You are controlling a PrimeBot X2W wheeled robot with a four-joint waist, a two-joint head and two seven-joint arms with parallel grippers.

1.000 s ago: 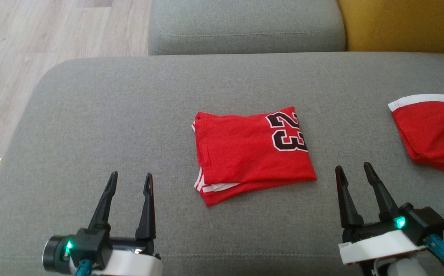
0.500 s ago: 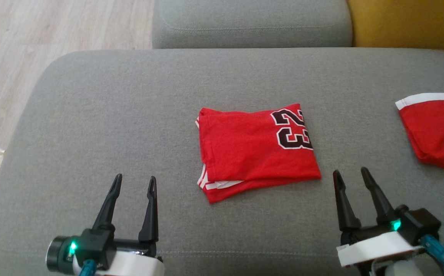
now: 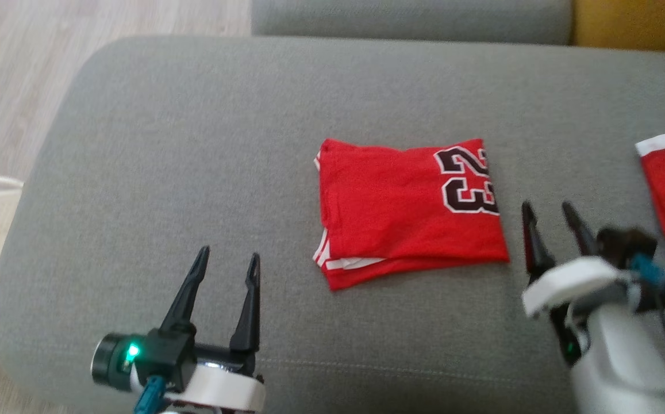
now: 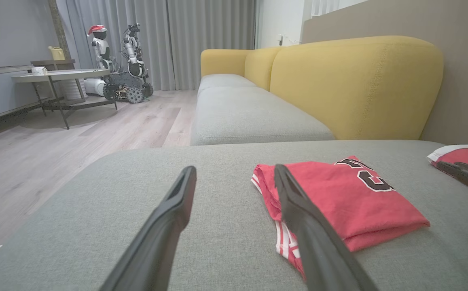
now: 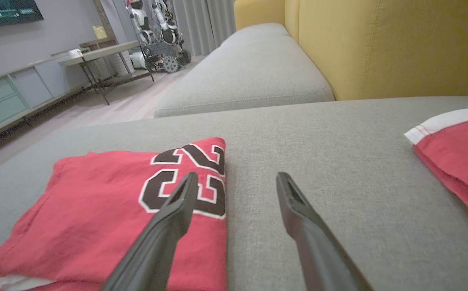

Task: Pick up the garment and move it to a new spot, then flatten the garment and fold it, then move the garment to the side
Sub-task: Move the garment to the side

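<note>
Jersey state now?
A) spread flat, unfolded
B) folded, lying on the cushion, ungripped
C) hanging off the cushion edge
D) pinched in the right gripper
B: the garment lies as a folded rectangle on the grey cushion, and the left gripper and right gripper are both open with nothing between their fingers.

Holds the left gripper (image 3: pixel 229 252) at the lower left of the head view, two long dark fingers spread apart and pointing forward, a green light on the dark housing behind them. Carries the right gripper (image 3: pixel 546 204) further forward on the right, fingers likewise parted, white wrist tilted above the pale forearm (image 3: pixel 625 362) that rises from the bottom edge. Shows both pairs of fingers open and empty in the wrist views.
</note>
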